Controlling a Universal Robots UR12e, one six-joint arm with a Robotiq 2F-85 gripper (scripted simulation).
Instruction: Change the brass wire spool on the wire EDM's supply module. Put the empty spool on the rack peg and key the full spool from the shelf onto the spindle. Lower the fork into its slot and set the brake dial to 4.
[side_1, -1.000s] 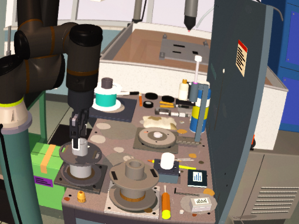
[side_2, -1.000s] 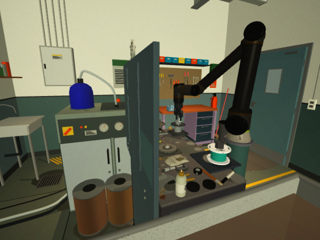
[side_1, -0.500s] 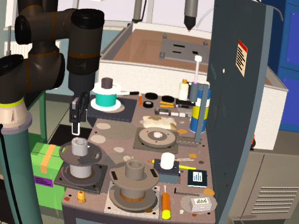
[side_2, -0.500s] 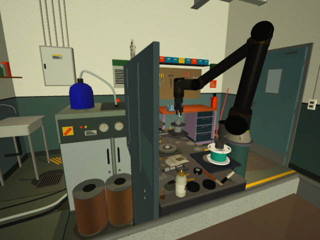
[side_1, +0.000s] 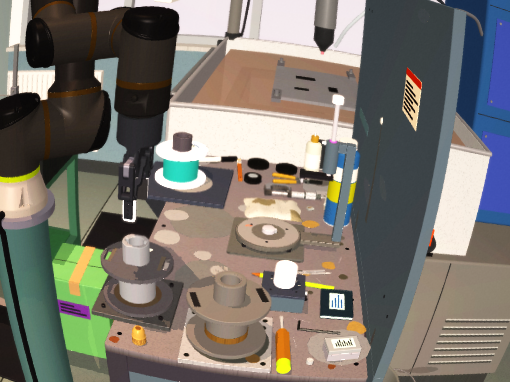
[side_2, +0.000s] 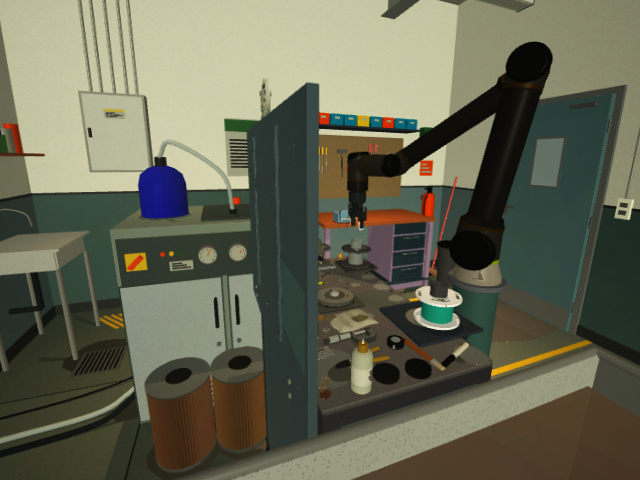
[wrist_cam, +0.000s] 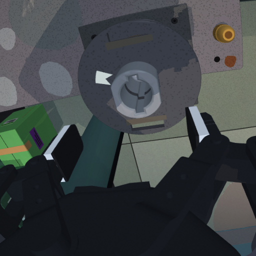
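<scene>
The lower flange of the empty grey spool is hidden under its upper flange in the wrist camera; it sits on a dark base plate at the bench's left front, its keyed hub facing up. My gripper hangs above it, open and empty. The brass-wound spool stands on a light plate at the front. The round spindle plate lies mid-bench. The blue and yellow column with its grey fork stands by the panel. A white knob sits on a small block.
The tall dark panel walls the bench's right side. A teal spool stands on a mat at the back left. A green box sits below the bench edge. A bottle, tape, markers and a rag litter the bench.
</scene>
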